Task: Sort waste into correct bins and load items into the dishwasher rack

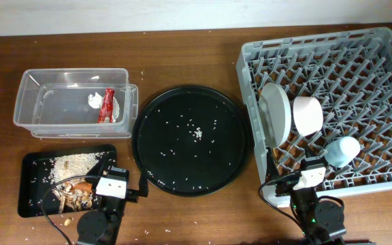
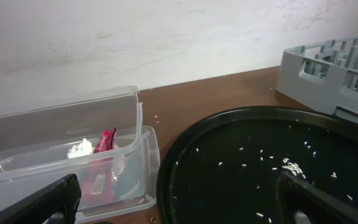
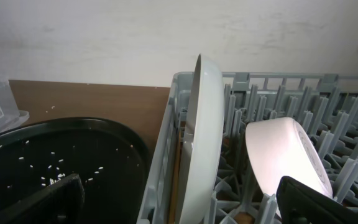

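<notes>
The clear tub (image 1: 26, 102) holds the red wrapper (image 1: 105, 105) and the white tissue (image 1: 95, 100); both also show in the left wrist view, the wrapper (image 2: 104, 142) and the tissue (image 2: 79, 148). The flat black tray (image 1: 33, 197) holds rice and food scraps (image 1: 69, 165) and the carrot piece (image 1: 82, 185). The dishwasher rack (image 1: 250, 51) holds the upright white plate (image 1: 275, 113), the white bowl (image 1: 307, 114) and the blue cup (image 1: 342, 151). Wooden chopsticks (image 3: 180, 162) stand between the rack wall and the plate (image 3: 205, 143). My left gripper (image 2: 179, 205) and my right gripper (image 3: 179, 205) are open and empty, low at the table's front.
A large round black tray (image 1: 192, 139) with scattered rice grains lies between the bins and the rack. A few grains and crumbs lie on the brown table. A pale wall stands behind the table.
</notes>
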